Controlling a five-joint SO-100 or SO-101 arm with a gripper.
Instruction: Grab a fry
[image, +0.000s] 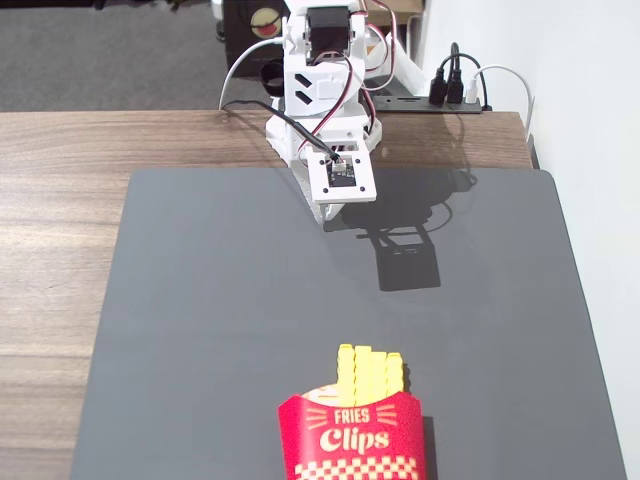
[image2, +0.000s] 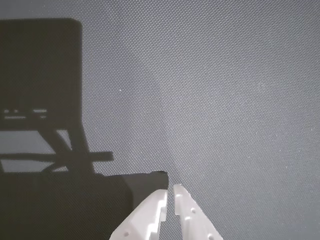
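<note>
Standing in the red carton (image: 351, 440) at bottom centre, the fry (image: 346, 375) is looking light, stiff, best pinched near its tip, while the gripper (image2: 170, 192) is hanging nearly closed, empty.

A fixed camera looks down from high at the near edge of the bench (image: 60, 200), facing the arm (image: 325, 100) at the far side. The wrist camera points steeply down, close above the grey mat (image2: 225, 100), its white fingers (image2: 150, 215) entering from the bottom edge. Both views share the mat (image: 220, 300).
</note>
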